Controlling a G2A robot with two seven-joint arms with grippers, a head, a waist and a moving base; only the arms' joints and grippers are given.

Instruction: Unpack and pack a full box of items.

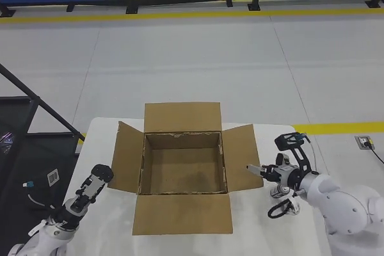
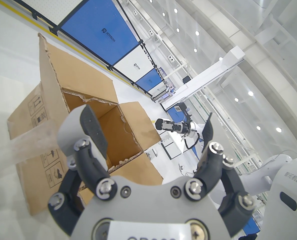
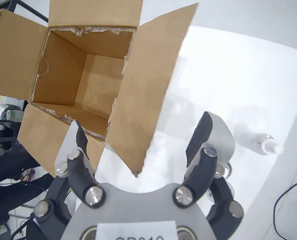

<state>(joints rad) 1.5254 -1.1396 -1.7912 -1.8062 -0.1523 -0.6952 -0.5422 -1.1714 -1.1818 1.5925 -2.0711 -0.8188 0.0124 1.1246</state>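
At the left edge of the white table [image 1: 253,221], towards its near side, the left gripper [image 1: 101,171] hangs just beside the box's left flap, apart from it; its own wrist view shows the left gripper [image 2: 148,119] with its fingers [image 2: 92,123] spread wide and nothing between them, pointing up past the box. The cardboard box [image 1: 182,214] stands upright in the middle of the table with all four flaps folded outward: the far flap lies flat away from the robot, the near flap lies flat towards it, and the left and right flaps slant up and out. The top edges are torn and ragged, and the bare brown floor inside shows from above and in the right wrist view of the box [image 3: 93,86]. On the right, the right gripper [image 1: 255,169] sits just off the right flap's outer edge, pointing at it; its fingers [image 3: 203,131] are also spread apart and hold nothing. Further right, a small white bottle [image 3: 254,142] stands upright on the table, well apart from the box.
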